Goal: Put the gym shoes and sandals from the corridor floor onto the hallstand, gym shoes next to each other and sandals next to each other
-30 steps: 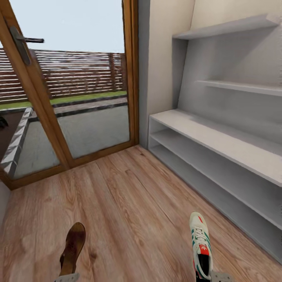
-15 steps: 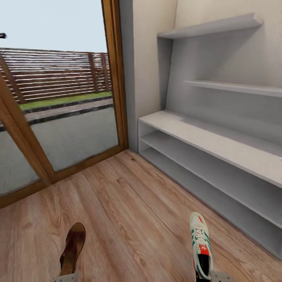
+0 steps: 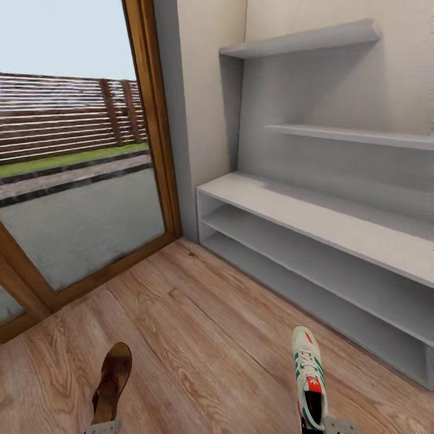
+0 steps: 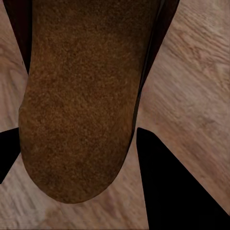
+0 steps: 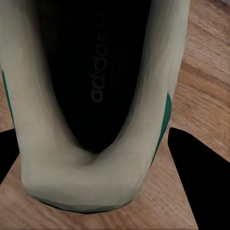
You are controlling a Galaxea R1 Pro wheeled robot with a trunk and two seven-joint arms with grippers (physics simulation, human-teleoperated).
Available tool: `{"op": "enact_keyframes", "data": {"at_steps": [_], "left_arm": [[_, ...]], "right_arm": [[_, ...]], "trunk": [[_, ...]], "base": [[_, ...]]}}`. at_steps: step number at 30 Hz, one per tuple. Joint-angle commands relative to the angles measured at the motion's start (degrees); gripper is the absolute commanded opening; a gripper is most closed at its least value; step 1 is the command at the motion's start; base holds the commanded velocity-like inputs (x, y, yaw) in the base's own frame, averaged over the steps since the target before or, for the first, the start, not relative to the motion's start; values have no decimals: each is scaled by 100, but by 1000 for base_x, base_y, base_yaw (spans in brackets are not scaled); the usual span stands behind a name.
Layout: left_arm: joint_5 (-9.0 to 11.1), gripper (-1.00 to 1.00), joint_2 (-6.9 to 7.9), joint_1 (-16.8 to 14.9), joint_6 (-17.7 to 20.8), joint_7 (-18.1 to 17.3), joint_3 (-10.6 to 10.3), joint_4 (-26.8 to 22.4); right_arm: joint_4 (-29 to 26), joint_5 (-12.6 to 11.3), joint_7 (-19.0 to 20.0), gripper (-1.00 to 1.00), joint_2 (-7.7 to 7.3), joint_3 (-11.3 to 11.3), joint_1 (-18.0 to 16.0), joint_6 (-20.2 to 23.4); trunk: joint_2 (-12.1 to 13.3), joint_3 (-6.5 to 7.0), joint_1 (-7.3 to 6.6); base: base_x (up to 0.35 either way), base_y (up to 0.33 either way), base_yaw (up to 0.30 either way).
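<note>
- Holding a brown sandal (image 3: 111, 386) in the left tool (image 3: 103, 427), fingers (image 4: 167, 187) clamped on either side of it (suede-like insole facing the left wrist camera), toe pointing away over the corridor floor (image 3: 199, 337).
- Holding a white gym shoe (image 3: 309, 377) with green stripes in the right tool (image 3: 328, 427), fingers (image 5: 201, 177) closed around the heel end, dark insole opening facing the right wrist camera.
- Facing the pale grey hallstand (image 3: 313, 241) at the right, bench top and both shelf slots bare, stepped wall shelves above.
- Looking past a wood-framed glass door (image 3: 150, 120) at the left toward a slatted fence (image 3: 60, 114).
</note>
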Motion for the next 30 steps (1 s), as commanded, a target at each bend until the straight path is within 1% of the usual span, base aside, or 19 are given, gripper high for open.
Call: {"op": "enact_keyframes", "data": {"at_steps": [1,12,30], "left_arm": [[10,-100,0,-1,-9,-16,17,1],[9,-100,0,-1,-9,-17,17,1],[8,-100,0,-1,-9,-17,17,1]], "right_arm": [[5,2,6,-100,2,-24,-4,-23],[5,2,6,-100,2,-24,-4,-23],[5,2,15,-100,3,-24,-4,-23]], "trunk": [[-2,-5,1],[-2,-5,1],[-2,-5,1]], "base": [[185,291,-265],[163,297,-265],[9,303,-265]]}}
